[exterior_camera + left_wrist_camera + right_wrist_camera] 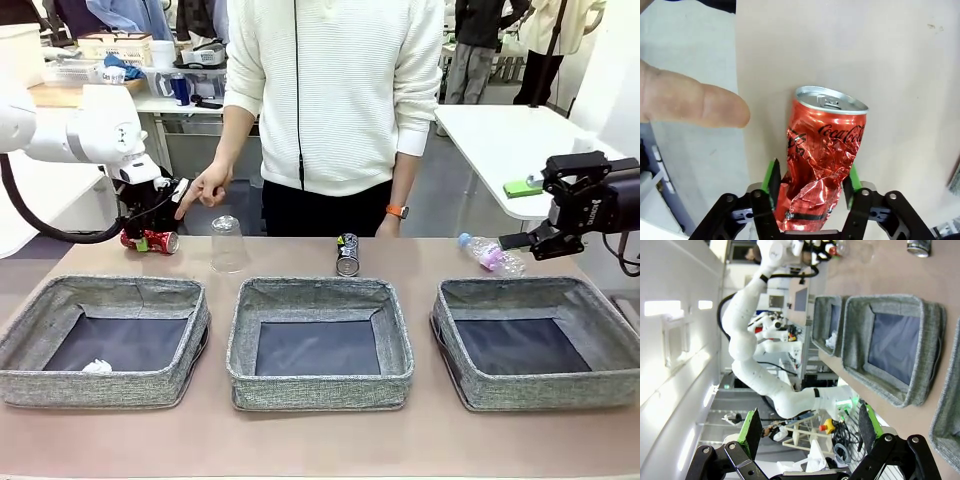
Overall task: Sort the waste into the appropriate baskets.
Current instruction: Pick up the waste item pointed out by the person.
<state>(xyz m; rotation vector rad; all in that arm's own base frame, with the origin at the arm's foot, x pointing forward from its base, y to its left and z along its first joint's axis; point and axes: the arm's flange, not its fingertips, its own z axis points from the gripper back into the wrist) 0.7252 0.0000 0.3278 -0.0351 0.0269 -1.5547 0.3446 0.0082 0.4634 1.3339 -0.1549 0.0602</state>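
Here the red crushed can (155, 241) lies on its side on the table (320, 440), past the far edge of the middle basket (320, 385) and well off to that basket's left. In the left wrist view its silver top (830, 102) points away from the camera and its crumpled lower half sits between the fingers of the left gripper (812, 181). The green pads stand narrow, right at the can's two sides. Whether they press on it cannot be told, and the can rests on the table. A person's hand (205, 190) points a finger (695, 102) at the can from just beside the gripper, without touching the can.

Closer to the middle basket, just beyond its far left corner, a clear plastic cup (228, 245) stands upside down. A dark printed can (347, 255) lies on its side just behind the basket's far wall. A clear pink-labelled blue-capped bottle (490, 255) lies farther to its right, behind the right basket (540, 388). To the middle basket's left, the left basket (190, 330) holds a white crumpled paper ball (97, 367) by the middle of its near wall.

The right gripper (807, 426) hangs off to the right of the middle basket, beyond the bottle, its fingers spread wide with nothing between them.
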